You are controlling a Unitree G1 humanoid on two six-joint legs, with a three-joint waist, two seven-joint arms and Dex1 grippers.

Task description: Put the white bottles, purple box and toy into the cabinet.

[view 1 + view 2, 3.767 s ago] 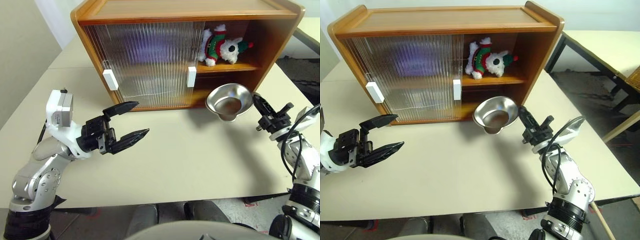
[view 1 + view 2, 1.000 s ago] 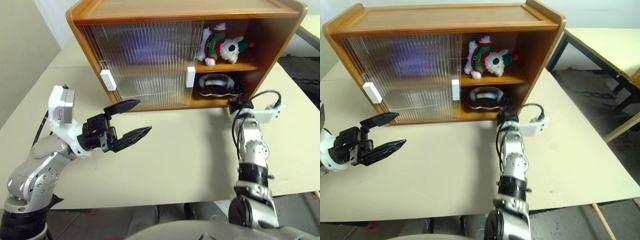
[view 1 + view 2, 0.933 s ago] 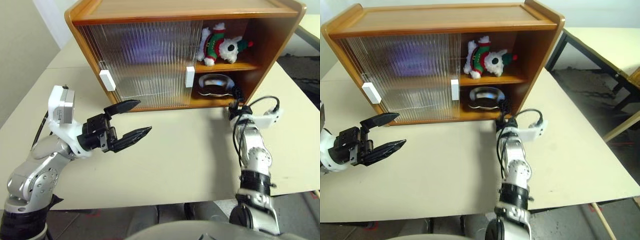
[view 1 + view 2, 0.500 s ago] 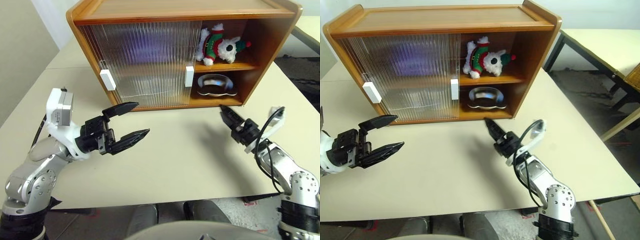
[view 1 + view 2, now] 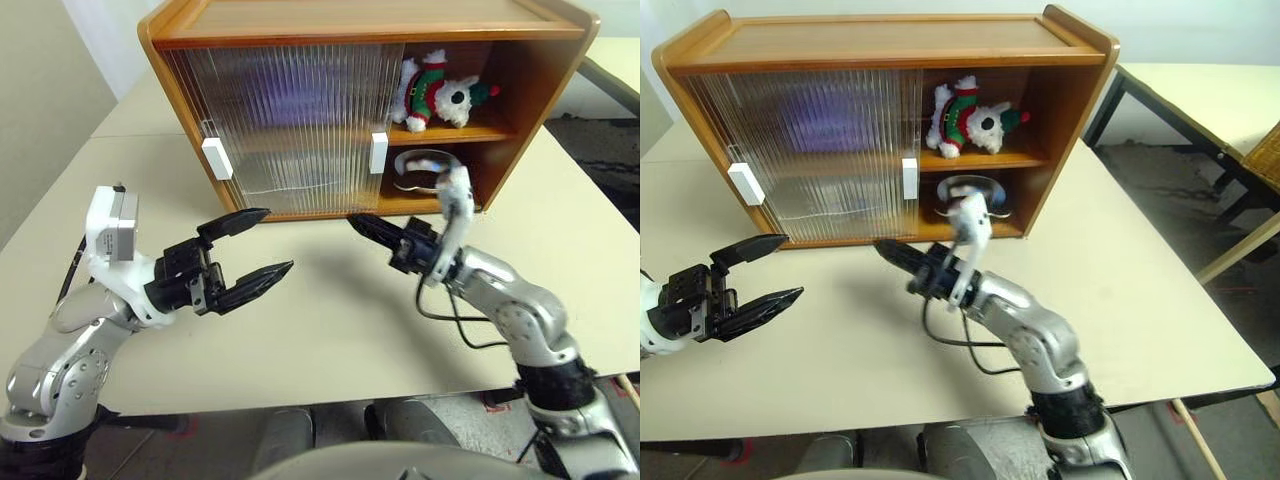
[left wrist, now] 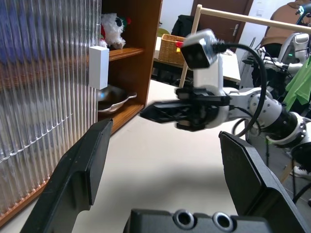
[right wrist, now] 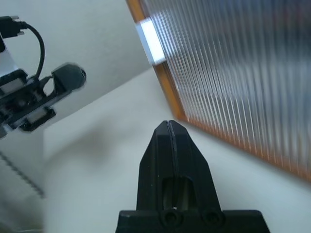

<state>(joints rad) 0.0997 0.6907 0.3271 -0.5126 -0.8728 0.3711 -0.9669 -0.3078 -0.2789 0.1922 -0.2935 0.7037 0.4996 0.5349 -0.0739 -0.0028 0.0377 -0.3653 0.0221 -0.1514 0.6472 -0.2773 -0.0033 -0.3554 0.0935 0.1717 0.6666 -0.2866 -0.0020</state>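
Two claws, both empty: left claw (image 5: 250,252) wide open over worktop (image 5: 330,330), right claw (image 5: 362,224) pinched closed near cabinet (image 5: 350,25) front. Toy (image 5: 438,90) on upper shelf, bowl (image 5: 420,168) below. Risk: claw tip striking sliding door (image 5: 290,125).

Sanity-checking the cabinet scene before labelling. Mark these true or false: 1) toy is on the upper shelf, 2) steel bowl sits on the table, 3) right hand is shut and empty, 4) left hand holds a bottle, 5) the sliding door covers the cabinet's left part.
1) True. The toy lies on the upper shelf of the cabinet.
2) False. The steel bowl sits on the lower shelf, under the toy.
3) True. The right hand has its fingers pressed together, nothing between them.
4) False. The left hand is open and empty, above the table.
5) True. The sliding door covers the left part; the right part is open.
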